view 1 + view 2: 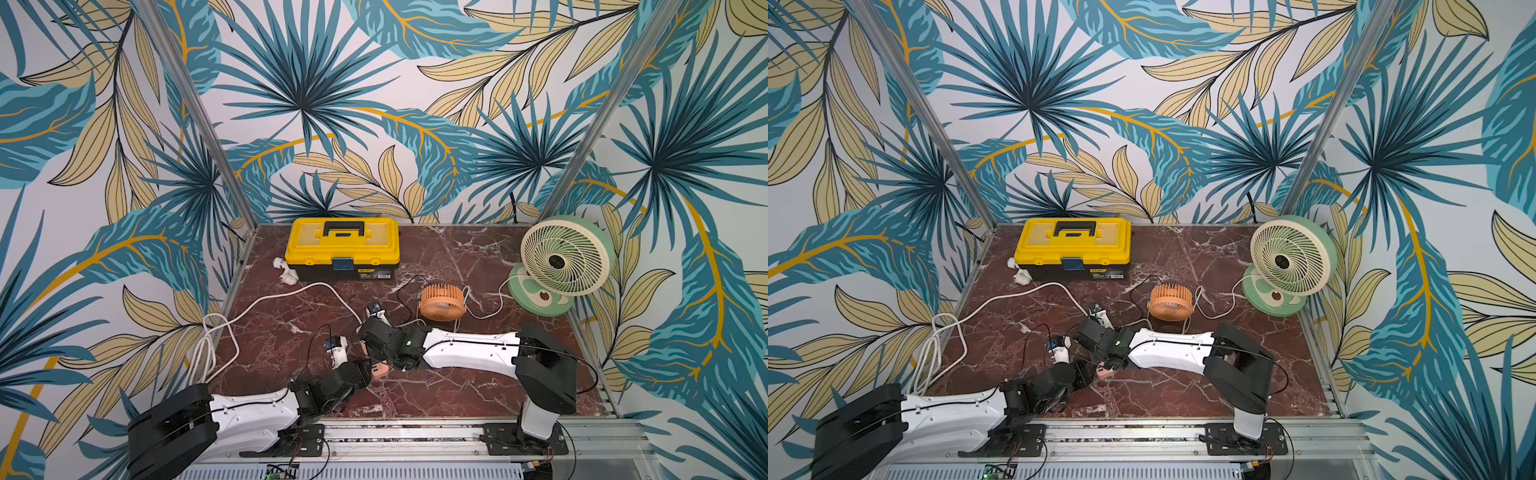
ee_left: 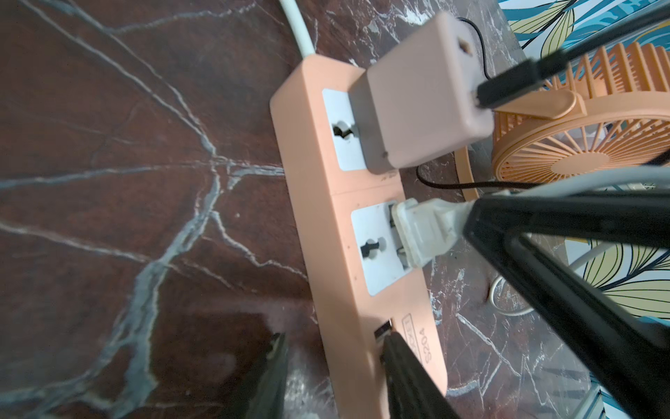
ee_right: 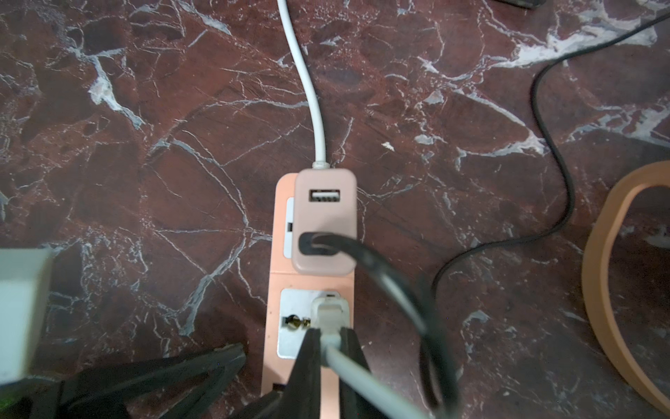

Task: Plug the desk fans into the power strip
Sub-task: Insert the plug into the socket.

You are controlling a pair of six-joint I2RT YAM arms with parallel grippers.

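Note:
The power strip [image 2: 326, 225], a salmon-orange bar with a white face, lies on the marble table, mostly hidden under the wrists in both top views [image 1: 380, 370] [image 1: 1105, 371]. My right gripper [image 3: 330, 332] is shut on the fan's white plug [image 3: 328, 312], whose nose sits tilted in the strip's second socket [image 2: 424, 232]. My left gripper [image 2: 335, 339] is open. One finger [image 2: 398, 362] rests on the strip's face by the USB ports. The other finger [image 2: 277, 362] stands on the table beside the strip. The green desk fan [image 1: 565, 257] [image 1: 1292, 255] stands at the back right.
A pink USB adapter [image 2: 417, 101] with a black cable fills the first socket. That cable leads to a small orange fan [image 1: 442, 301]. A yellow toolbox [image 1: 343, 245] stands at the back. The strip's thick white cord [image 1: 257, 307] loops off to the left edge.

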